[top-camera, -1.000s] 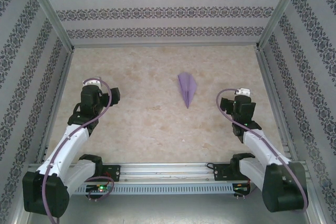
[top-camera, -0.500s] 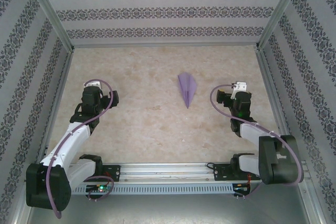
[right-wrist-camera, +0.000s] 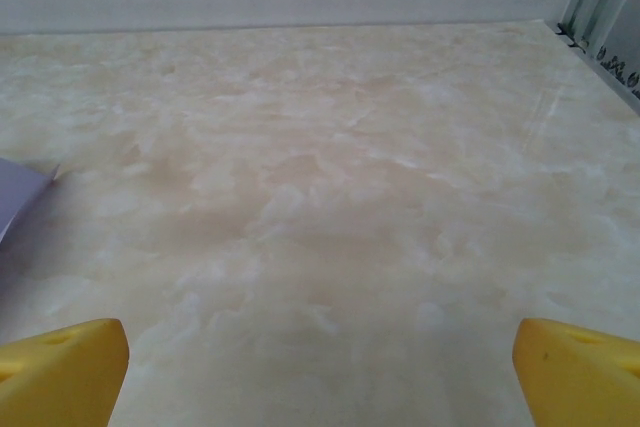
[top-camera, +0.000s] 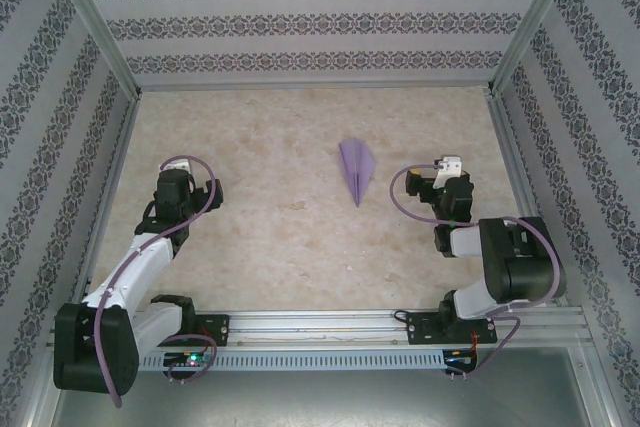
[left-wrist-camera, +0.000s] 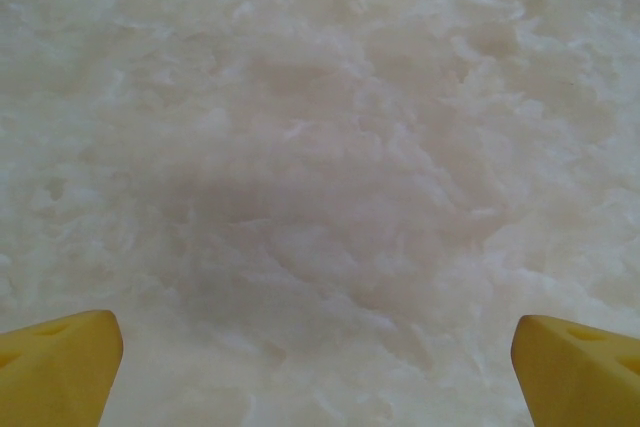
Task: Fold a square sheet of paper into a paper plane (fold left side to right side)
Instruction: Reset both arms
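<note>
We saw the slim pointed lilac paper plane (top-camera: 357,171) lying, probably flat, on the beige marbled table (top-camera: 260,247), nearer the right arm. The left gripper (left-wrist-camera: 320,357) and the right gripper (right-wrist-camera: 320,362) stood wide open, holding nothing.

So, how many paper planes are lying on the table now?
1. The paper plane lies on the table, right of centre, its nose pointing toward the near edge. None seems hidden.

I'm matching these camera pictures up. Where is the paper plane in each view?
Top external: paper plane mid-table, right of centre, nose pointing to the near edge.
Right wrist: its lilac corner at the left edge.
Left wrist: faces marbled tabletop.
Shared landmark: that marbled tabletop.
</note>
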Tool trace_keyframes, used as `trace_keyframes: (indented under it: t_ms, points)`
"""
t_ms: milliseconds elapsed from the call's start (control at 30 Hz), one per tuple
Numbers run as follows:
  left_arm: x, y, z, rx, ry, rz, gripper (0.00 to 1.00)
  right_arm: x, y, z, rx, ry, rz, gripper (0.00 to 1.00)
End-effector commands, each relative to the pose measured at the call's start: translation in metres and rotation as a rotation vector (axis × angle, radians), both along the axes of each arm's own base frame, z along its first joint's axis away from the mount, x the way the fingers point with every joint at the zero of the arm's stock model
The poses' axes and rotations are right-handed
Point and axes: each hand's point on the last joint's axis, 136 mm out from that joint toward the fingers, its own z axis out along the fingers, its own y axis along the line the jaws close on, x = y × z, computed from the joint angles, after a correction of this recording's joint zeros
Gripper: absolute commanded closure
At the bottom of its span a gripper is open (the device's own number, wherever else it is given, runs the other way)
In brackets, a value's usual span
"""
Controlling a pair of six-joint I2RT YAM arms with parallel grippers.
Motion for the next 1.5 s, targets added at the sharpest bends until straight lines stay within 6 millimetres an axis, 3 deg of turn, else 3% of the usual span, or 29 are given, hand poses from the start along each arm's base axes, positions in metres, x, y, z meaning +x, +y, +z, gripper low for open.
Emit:
trace_keyframes:
  t_ms: [0, 133, 833, 1467]
  points:
    - [0.004, 0.009, 0.003, 0.028, -0.028, 0.015, 0.00, 0.009, 0.002, 0.017, 0.006, -0.067, 0.015, 0.02]
    - [0.006, 0.009, 0.000, 0.025, -0.022, 0.015, 0.00, 0.012, -0.009, 0.010, 0.018, -0.016, -0.043, 0.02]
    - [0.022, 0.007, 0.004, 0.041, -0.107, -0.022, 0.00, 0.012, -0.008, 0.011, 0.010, -0.019, -0.041, 0.02]
    - [0.047, 0.001, 0.002, 0.110, -0.300, -0.110, 0.01, 0.012, -0.007, 0.009, 0.005, -0.013, -0.040, 0.02]
